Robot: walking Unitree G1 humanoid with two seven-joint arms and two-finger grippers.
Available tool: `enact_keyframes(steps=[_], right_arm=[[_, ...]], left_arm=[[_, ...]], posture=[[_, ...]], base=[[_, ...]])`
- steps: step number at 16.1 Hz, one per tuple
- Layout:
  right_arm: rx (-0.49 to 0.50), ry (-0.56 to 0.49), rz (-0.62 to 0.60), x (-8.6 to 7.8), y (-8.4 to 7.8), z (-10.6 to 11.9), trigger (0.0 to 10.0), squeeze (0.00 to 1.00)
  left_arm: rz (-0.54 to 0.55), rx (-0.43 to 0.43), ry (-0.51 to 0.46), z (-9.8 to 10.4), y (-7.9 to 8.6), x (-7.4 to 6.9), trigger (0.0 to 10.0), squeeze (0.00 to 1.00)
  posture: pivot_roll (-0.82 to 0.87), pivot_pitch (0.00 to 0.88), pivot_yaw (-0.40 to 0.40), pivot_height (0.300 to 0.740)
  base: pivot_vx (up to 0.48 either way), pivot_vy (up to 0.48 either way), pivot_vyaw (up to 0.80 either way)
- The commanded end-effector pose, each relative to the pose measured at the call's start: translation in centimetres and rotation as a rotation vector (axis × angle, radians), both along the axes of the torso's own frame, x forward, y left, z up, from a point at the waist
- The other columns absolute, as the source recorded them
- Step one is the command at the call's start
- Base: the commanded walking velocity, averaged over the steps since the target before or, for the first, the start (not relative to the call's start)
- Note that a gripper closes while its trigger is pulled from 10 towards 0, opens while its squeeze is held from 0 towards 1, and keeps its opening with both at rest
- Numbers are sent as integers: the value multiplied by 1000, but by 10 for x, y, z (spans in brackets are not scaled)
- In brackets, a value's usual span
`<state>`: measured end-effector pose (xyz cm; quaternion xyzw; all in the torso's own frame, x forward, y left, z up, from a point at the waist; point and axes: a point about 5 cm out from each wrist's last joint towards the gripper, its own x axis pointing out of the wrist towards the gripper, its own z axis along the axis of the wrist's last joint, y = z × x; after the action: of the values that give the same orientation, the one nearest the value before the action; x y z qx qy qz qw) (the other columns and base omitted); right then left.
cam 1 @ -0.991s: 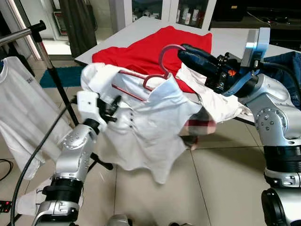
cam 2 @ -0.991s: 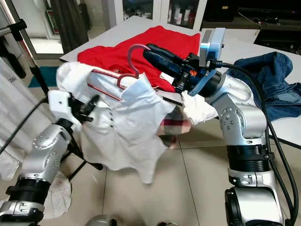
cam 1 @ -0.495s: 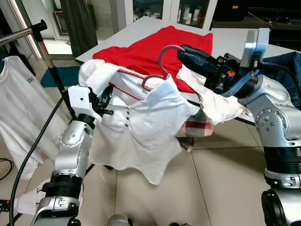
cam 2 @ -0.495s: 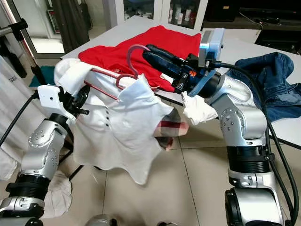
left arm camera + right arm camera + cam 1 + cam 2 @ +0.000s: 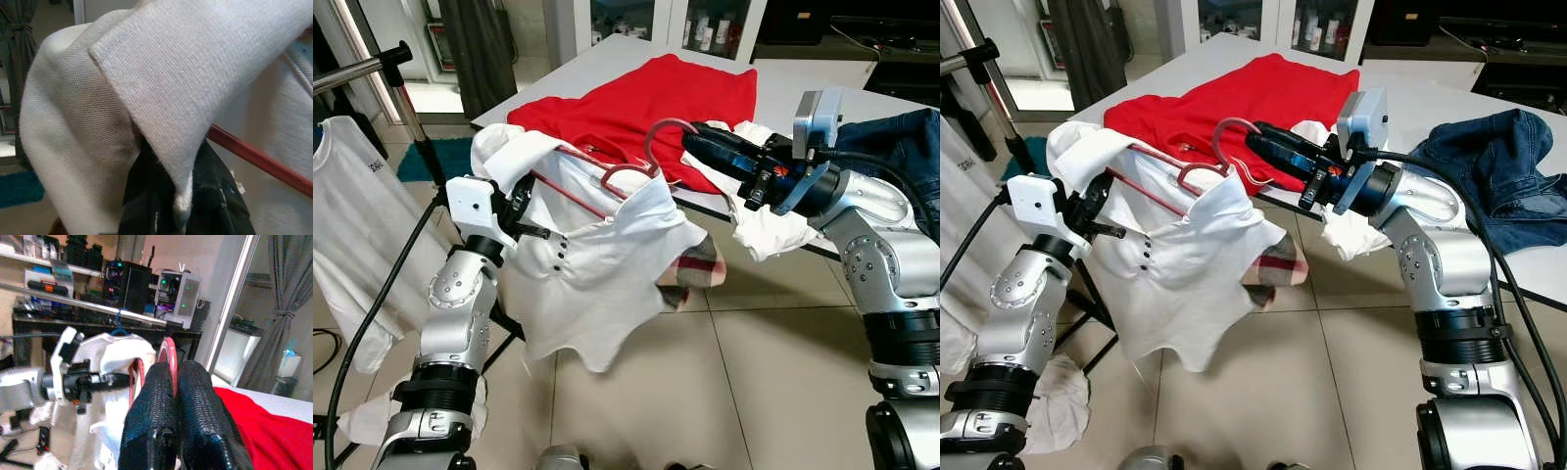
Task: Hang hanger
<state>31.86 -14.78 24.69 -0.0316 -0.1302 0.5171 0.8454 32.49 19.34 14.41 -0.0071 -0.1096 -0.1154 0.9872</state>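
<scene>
Hanger (image 5: 626,174) red, inside white polo shirt (image 5: 597,274) | right gripper (image 5: 690,140) clenched on hook, 3 o'clock | left gripper (image 5: 524,196) pinching shirt shoulder, 9 o'clock

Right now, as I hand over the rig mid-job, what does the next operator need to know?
Right gripper: shut on the red hanger at its hook, held above the table edge.
Left gripper: shut on the white polo shirt at the collar, near the hanger's shoulder.
Done: shirt is partly on the hanger, held up between both arms.
Left: get the shirt fully onto the hanger, then carry it to the clothes rail on the robot's left and hook it on.
</scene>
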Motion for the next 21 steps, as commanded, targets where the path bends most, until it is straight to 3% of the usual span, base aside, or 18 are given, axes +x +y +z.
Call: enact_keyframes(steps=[1,3,4,7,11,14,16,18,21], right_arm=[[-76,-5,-18,1,-1,-7,0,98],[-121,12,-18,-1,9,-20,0,98],[-114,19,-3,-5,23,-24,0,94],[-182,1,24,-10,39,-34,0,94],[-260,-36,34,-14,46,-39,0,94],[-401,-72,67,-21,44,-53,0,94],[-331,-22,94,-21,37,-51,0,94],[-191,47,135,-17,8,-36,0,90],[-113,112,243,-25,-15,-32,0,75]], left_arm=[[-24,8,-53,12,-1,1,0,0],[-104,11,-49,13,-11,-2,0,0],[-183,21,-25,8,-24,-5,0,0],[-237,22,10,0,-35,-7,0,0],[-251,26,32,-3,-36,-7,0,0],[-257,24,36,-4,-38,-7,0,0],[-273,40,60,-11,-42,-9,0,0],[-266,54,67,-16,-38,-11,0,0],[-274,69,39,-13,-30,-13,0,0]], posture=[[96,0,-9,740],[95,0,-7,740],[95,0,-5,740],[92,0,-3,740],[89,0,-8,740],[86,0,-17,740],[84,0,-21,740],[84,0,-23,740],[86,0,-24,740]], base=[[0,0,0],[0,0,0],[0,0,0],[0,0,0],[0,0,0],[0,0,0],[0,0,0],[0,0,0],[0,0,0]])
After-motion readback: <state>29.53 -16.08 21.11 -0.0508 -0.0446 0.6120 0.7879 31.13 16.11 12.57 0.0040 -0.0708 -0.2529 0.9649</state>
